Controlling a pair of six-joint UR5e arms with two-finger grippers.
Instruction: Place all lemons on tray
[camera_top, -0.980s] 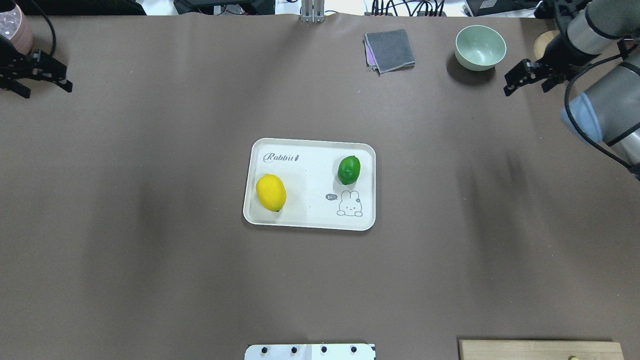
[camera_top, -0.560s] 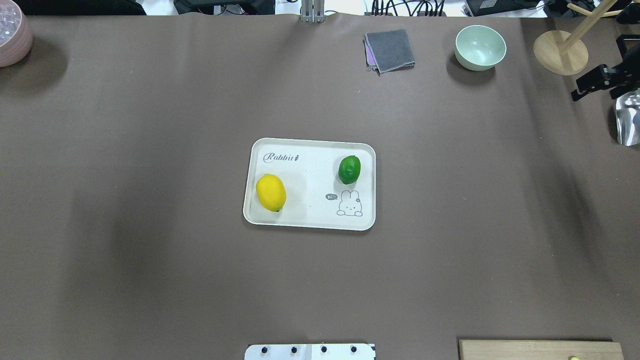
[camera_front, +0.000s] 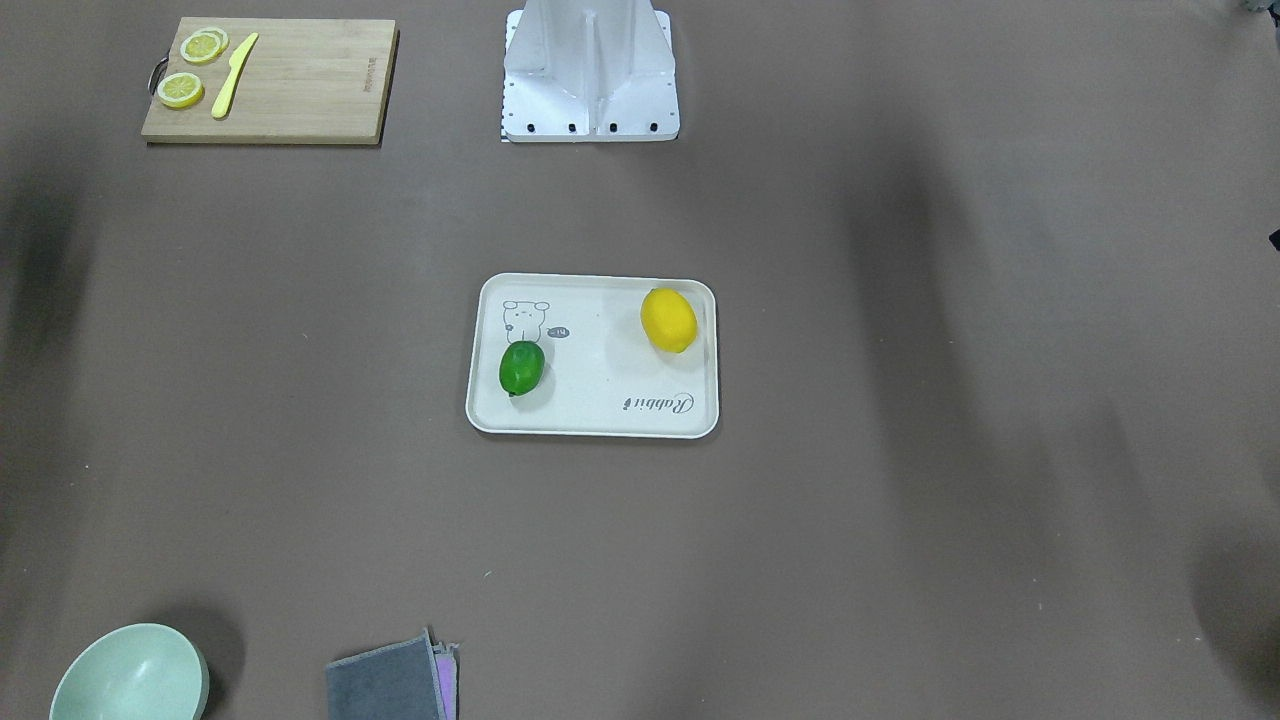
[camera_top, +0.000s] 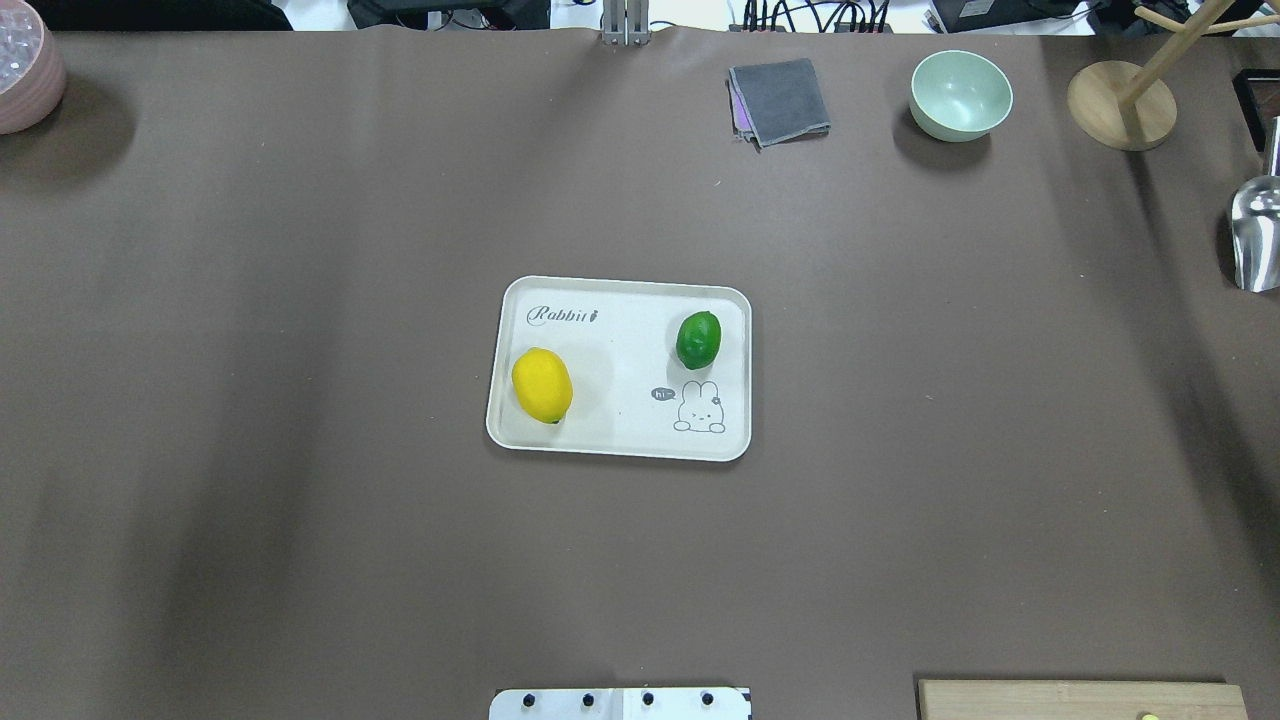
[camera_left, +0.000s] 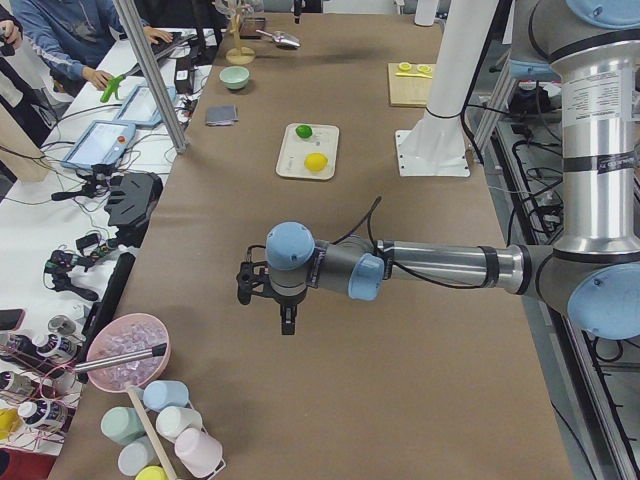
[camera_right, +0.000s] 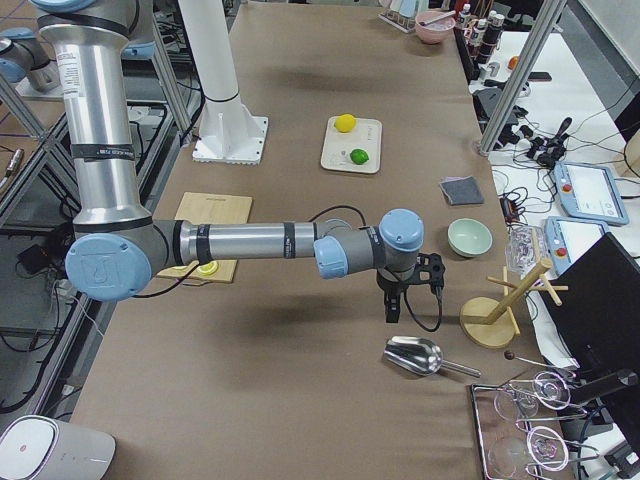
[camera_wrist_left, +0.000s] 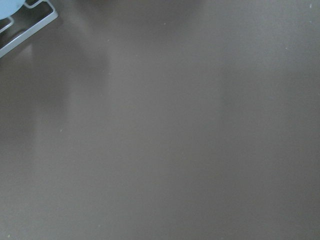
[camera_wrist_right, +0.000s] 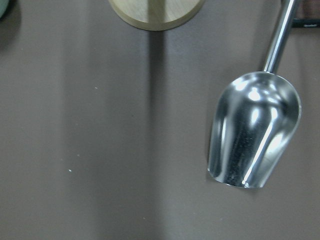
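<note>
Overhead exterior: yellow lemon (camera_top: 541, 385) and green lemon (camera_top: 698, 339) lie apart on the Rabbit tray (camera_top: 620, 350); whether my left jaws and right jaws are clenched, I cannot tell.

Overhead and front-facing: steeply down from opposite long sides, mirrored, both centred on the cream-white rectangular tray (camera_top: 620, 430). Side views: wide, along the brown tabletop (camera_top: 300, 300) from either end. Wrist views: straight down, very close; shiny metal scoop (camera_wrist_right: 252, 132) shared with overhead and right-side views.

tray (camera_top: 620, 430): open table (camera_top: 300, 350) on every side | yellow lemon (camera_top: 541, 385), green lemon (camera_top: 698, 340): well apart, wide gap between
</note>
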